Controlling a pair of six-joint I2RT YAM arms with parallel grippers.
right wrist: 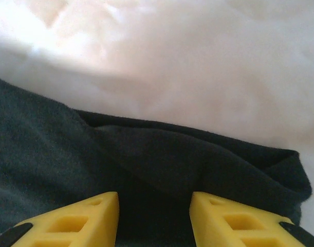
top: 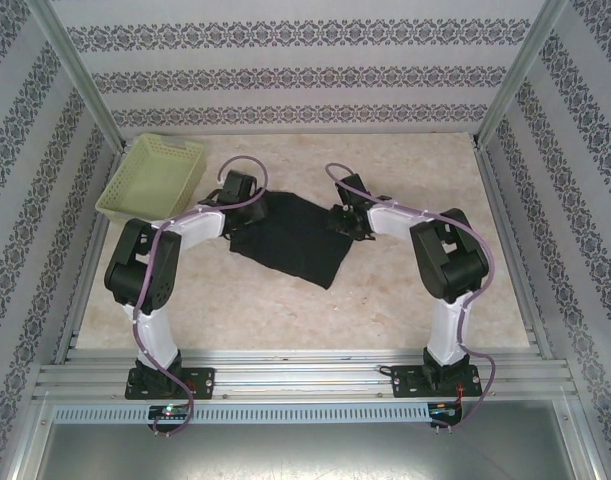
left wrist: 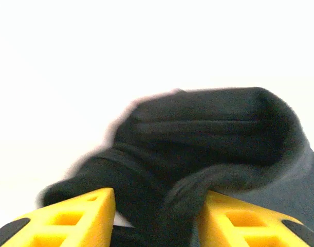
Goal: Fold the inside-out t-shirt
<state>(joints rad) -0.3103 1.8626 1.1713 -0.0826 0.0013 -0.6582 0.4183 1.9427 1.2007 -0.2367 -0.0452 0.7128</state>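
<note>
Left hand [left wrist: 155, 208] straddles a bunched fold of the inside-out t-shirt [top: 290, 240]. Right hand [right wrist: 154, 208] straddles its edge; I cannot tell whether it grips. It lies mid-frame on the bench [top: 385, 300], with the basket [top: 153, 178] at upper left.

The counter [top: 285, 310] in front of me is pale and marbled, beige with faint pink veining. A black t-shirt [top: 290, 240] lies on its middle, rumpled into a rough slanted patch with one corner pointing toward me. A yellow-green lattice basket [top: 135, 205] sits at the far left corner, near the t-shirt but not touching it.
</note>
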